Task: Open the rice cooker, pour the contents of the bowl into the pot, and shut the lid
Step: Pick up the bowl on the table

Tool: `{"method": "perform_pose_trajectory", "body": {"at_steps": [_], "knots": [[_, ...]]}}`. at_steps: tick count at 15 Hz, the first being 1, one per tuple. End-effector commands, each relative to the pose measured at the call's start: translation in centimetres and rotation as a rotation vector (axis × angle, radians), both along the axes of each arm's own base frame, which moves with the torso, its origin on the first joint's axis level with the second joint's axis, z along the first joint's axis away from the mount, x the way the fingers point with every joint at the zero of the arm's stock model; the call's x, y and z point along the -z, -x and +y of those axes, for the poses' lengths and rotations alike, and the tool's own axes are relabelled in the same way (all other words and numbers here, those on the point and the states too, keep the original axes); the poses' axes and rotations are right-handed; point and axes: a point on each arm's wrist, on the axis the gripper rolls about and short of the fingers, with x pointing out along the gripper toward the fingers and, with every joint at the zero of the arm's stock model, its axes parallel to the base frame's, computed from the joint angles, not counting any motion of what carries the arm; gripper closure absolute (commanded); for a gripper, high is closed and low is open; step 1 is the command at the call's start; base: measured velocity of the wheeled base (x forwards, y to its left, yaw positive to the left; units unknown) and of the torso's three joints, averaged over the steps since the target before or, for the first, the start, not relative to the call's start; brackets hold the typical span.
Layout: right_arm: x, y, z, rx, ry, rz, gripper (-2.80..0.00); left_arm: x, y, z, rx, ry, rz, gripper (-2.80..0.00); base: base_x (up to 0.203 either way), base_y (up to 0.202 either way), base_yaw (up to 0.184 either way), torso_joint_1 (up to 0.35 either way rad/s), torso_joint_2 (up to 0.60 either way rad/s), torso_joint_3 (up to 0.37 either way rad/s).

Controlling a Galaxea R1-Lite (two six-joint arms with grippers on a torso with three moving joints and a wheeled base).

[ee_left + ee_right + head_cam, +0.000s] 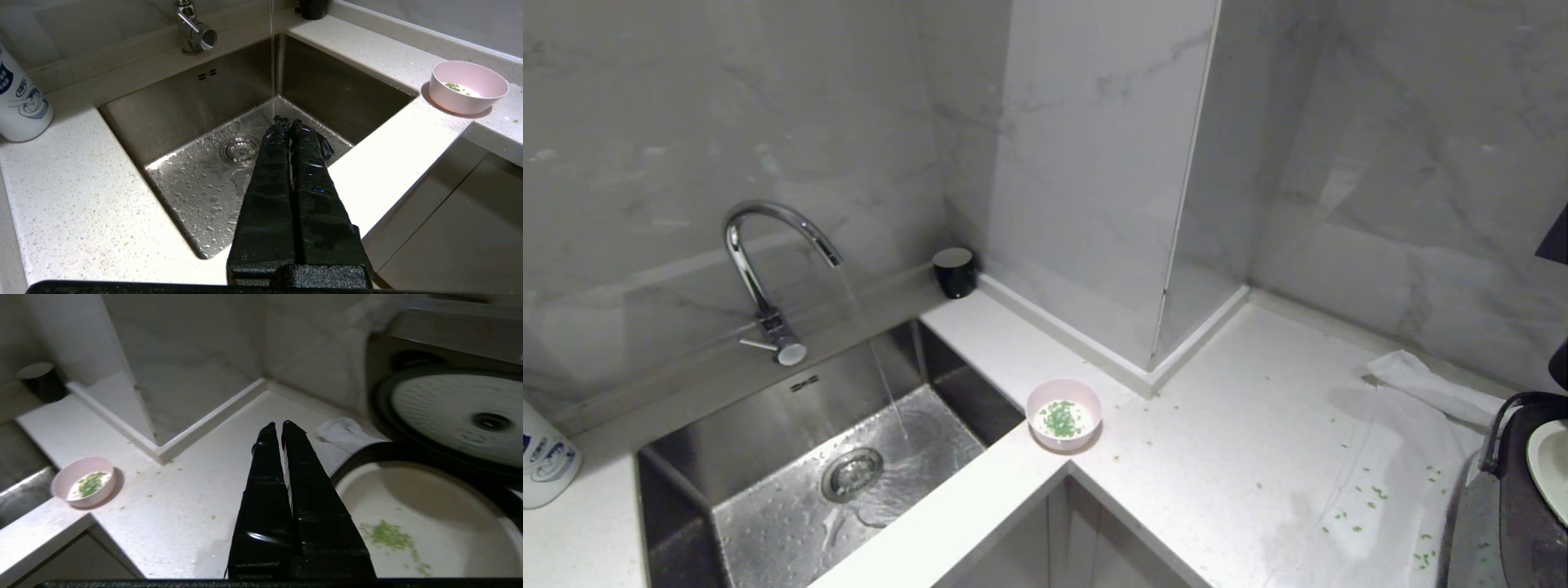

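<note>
We see the rice cooker (408, 355) at the counter's (1217, 425) right end, lid (453, 412) hinged up with its dimpled white underside facing us, pot (429, 506) open upward with green bits (388, 535) inside. Pink bowl (1063, 415) sits upright on the counter corner by the sink (768, 425), some green bits left in it. Right hand (278, 424) hovers beside the pot, fingers pressed together, empty; left hand (287, 121) same, parked in front of the sink, clear of the running faucet (768, 269).
</note>
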Motion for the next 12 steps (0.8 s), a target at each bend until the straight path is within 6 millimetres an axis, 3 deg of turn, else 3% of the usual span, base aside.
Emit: {"method": "perform_pose_trajectory", "body": {"at_steps": [1,4,8,10,12], "knots": [[0.8,3.3,-0.3,0.063,0.012,-0.081,0.00,0.0,0.0,0.0,0.001,0.001,-0.002,0.00,0.000,0.000,0.000,0.000,0.00,0.000],[2.4,5.8,-0.3,0.095,0.076,-0.143,0.00,0.0,0.0,0.0,0.000,0.001,-0.001,0.00,0.000,0.000,0.000,0.000,0.00,0.000],[6.4,7.5,0.0,0.099,0.128,-0.170,0.00,0.0,0.0,0.0,-0.001,0.004,0.000,0.00,0.000,0.000,0.000,0.000,0.00,0.000],[9.5,7.7,0.3,-0.036,0.151,-0.177,0.00,0.0,0.0,0.0,-0.007,0.002,-0.002,0.00,0.000,0.000,0.000,0.000,0.00,0.000],[13.3,5.9,0.5,-0.144,0.159,-0.067,0.00,0.0,0.0,0.0,-0.006,0.001,0.000,0.00,0.000,0.000,0.000,0.000,0.00,0.000]]}}
